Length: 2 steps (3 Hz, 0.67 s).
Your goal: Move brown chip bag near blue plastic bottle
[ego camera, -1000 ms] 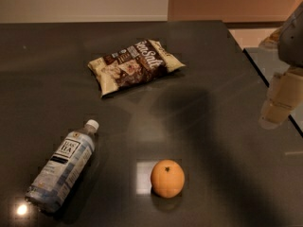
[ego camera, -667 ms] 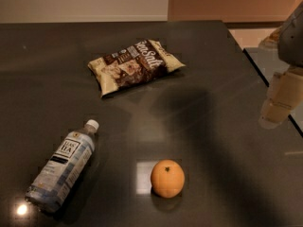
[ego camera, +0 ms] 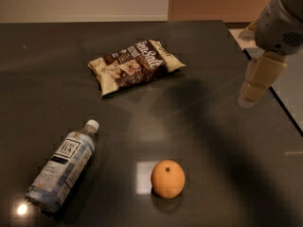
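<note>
The brown chip bag (ego camera: pixel 135 65) lies flat on the dark table (ego camera: pixel 213 141), towards the back centre, with white script lettering on its dark middle. The blue plastic bottle (ego camera: pixel 64 167) lies on its side at the front left, white cap pointing towards the back right. My gripper (ego camera: pixel 253 91) hangs above the table's right edge, well to the right of the bag and touching nothing. Its grey arm housing (ego camera: pixel 281 20) enters from the top right corner.
An orange fruit (ego camera: pixel 167 178) sits at the front centre, right of the bottle. The table's right edge (ego camera: pixel 272 91) runs diagonally under the gripper, with lighter floor beyond it. A pale wall stands behind the table.
My gripper has shifted a little to the left, towards the table. The bag, bottle and orange have not moved.
</note>
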Each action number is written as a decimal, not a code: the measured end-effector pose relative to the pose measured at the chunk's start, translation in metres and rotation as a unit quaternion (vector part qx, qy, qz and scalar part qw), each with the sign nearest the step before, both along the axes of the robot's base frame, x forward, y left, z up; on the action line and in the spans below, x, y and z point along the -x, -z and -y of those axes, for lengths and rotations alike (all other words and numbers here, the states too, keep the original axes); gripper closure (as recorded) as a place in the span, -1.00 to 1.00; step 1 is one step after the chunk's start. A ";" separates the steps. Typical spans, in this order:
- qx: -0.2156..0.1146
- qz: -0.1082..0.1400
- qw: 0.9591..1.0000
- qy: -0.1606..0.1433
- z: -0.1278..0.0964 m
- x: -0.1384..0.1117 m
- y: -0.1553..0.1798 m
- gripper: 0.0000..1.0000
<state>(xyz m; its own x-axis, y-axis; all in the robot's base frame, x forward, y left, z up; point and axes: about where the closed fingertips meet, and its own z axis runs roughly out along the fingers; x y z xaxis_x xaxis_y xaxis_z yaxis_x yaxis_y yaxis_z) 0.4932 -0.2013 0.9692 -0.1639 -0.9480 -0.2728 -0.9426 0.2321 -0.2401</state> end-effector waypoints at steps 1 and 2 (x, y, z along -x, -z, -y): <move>-0.030 -0.002 1.000 -0.008 -0.013 -0.043 0.012 -1.00; -0.058 -0.005 0.998 -0.014 -0.034 -0.088 0.027 -1.00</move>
<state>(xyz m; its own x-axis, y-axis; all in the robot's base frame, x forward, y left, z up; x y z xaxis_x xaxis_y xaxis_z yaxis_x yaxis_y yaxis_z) 0.5813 -0.1677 0.9418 -0.1410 -0.9145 -0.3791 -0.9512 0.2313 -0.2042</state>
